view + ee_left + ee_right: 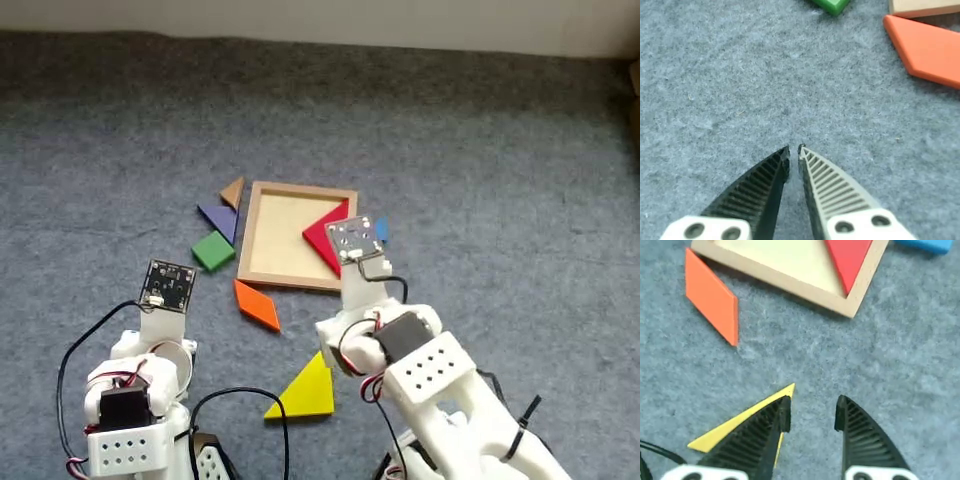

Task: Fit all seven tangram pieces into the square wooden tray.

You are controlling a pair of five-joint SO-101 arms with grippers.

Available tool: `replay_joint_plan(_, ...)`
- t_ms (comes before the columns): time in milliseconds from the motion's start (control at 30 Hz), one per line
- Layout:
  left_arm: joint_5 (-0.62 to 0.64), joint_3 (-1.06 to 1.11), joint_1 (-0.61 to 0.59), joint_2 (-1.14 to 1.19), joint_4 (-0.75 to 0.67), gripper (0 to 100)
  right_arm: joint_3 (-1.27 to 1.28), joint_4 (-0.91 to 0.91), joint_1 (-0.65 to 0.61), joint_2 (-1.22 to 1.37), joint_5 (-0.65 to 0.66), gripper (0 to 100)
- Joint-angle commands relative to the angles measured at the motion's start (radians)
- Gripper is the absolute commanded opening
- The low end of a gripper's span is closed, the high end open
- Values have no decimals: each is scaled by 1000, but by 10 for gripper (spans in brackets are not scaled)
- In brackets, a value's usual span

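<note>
The square wooden tray lies mid-table with a red triangle in its right part. A blue piece peeks out just right of the tray. Left of the tray lie a tan triangle, a purple triangle and a green square. An orange parallelogram lies below the tray, and a yellow triangle nearer the arms. My right gripper is open over the carpet, one finger above the yellow triangle. My left gripper is shut over bare carpet, holding nothing.
Grey carpet covers the table. In the right wrist view the tray rim, red triangle and orange parallelogram lie ahead. In the left wrist view the orange parallelogram, green square and tray corner lie far ahead.
</note>
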Motion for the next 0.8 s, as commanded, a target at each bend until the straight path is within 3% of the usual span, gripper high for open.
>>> replay_joint_plan(0,6,19,7,-27,6,56,-47,15,-101,-2,-54,142)
replay_joint_plan(400,6,19,7,-27,6,56,133,-84,-375,-1,-152,141)
replay_joint_plan(767,6,19,7,-27,6,56,189,-133,-348,2,-152,141)
